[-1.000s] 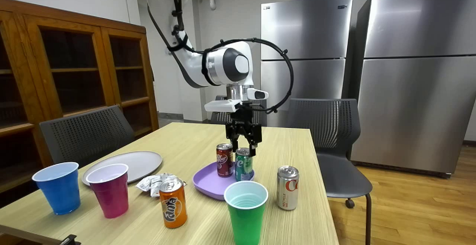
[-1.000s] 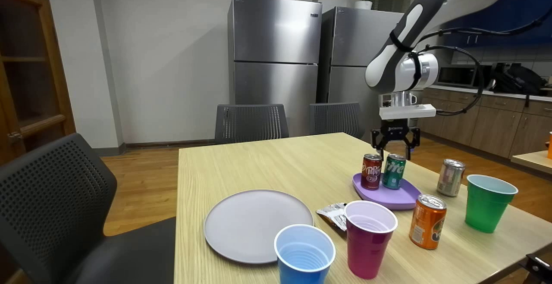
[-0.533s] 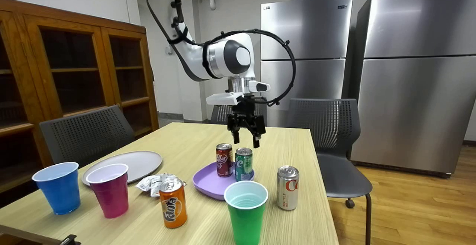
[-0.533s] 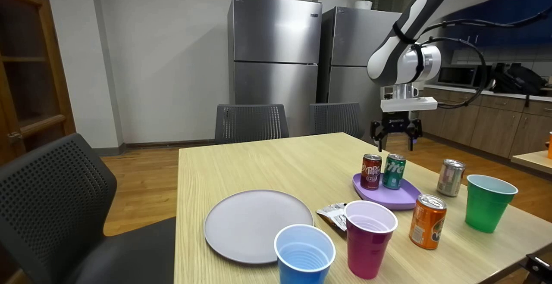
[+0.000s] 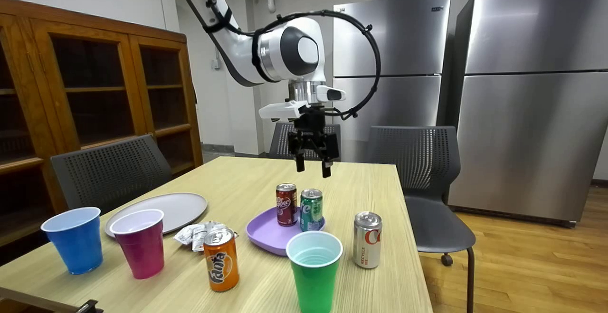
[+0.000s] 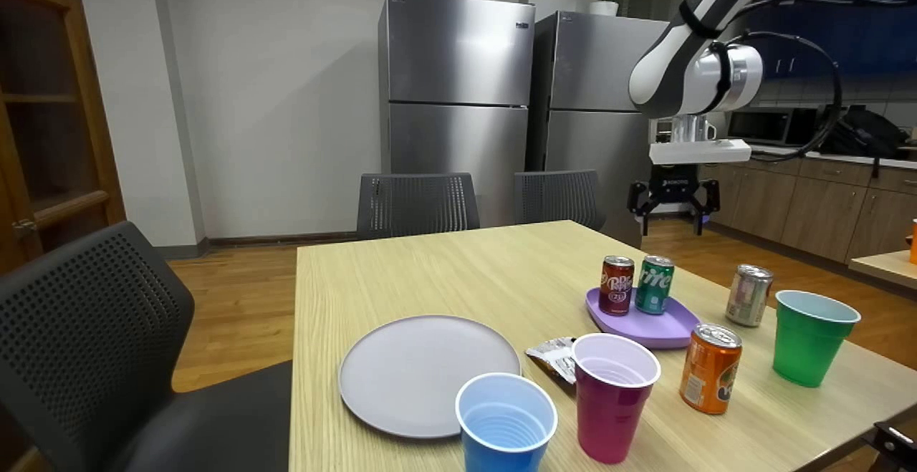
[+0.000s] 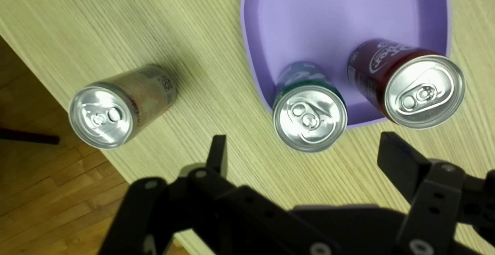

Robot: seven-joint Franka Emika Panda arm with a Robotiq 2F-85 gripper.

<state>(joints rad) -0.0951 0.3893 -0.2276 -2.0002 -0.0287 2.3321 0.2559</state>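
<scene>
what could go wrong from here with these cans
The Sprite can and Dr Pepper can stand close together on the purple plate, so if the open end effector dipped low nearby, it might knock one into the other. The silver soda can stands fairly near the edge of the table; a bump could send it onto the floor.

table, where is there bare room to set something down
Widest: between the gray plate, the purple plate and the far edge. Narrower: between the purple plate and the silver can. Crowded: blue cup, magenta cup and packet beside the gray plate; Sprite and Dr Pepper on the purple plate.
</scene>
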